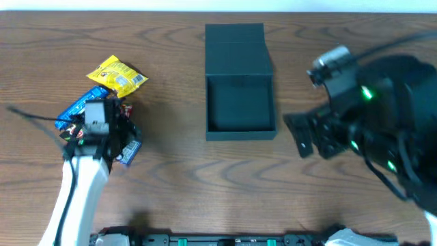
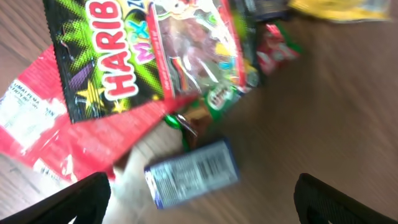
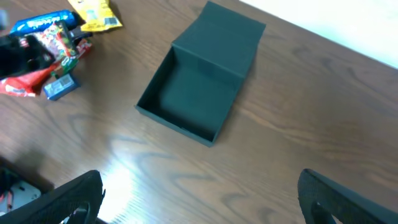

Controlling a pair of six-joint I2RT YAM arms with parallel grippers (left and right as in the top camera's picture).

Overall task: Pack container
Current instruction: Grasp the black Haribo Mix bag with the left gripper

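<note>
1. The container (image 1: 240,106) sits open and empty near the middle of the bench (image 1: 177,184), a little toward 12 o'clock. Its flap lid lies back flat at its 12 o'clock edge.
2. The snacks lie heaped well apart from it, at its 9 o'clock: a yellow packet (image 1: 117,74), a blue packet (image 1: 80,108), a Haribo bag (image 2: 149,50), a red packet (image 2: 37,124) and a small blue box (image 2: 193,180), overlapping or touching.
3. The left tool (image 2: 202,205) hangs over that heap with jaws wide and holds nothing. The small blue box lies just beyond the gap.
4. The right tool (image 3: 205,205) hovers at the container's 3 o'clock, also wide and empty.
5. Because the packets overlap, closing here could catch two at once. It could also nip only a slick film edge, which would likely slip during the carry.
6. The Haribo bag rests on the red packet, so lifting either may drag and scatter the rest.
7. The container looks light. A packet landing on its wall, or a nudge from the right tool, could shove it askew.
</note>
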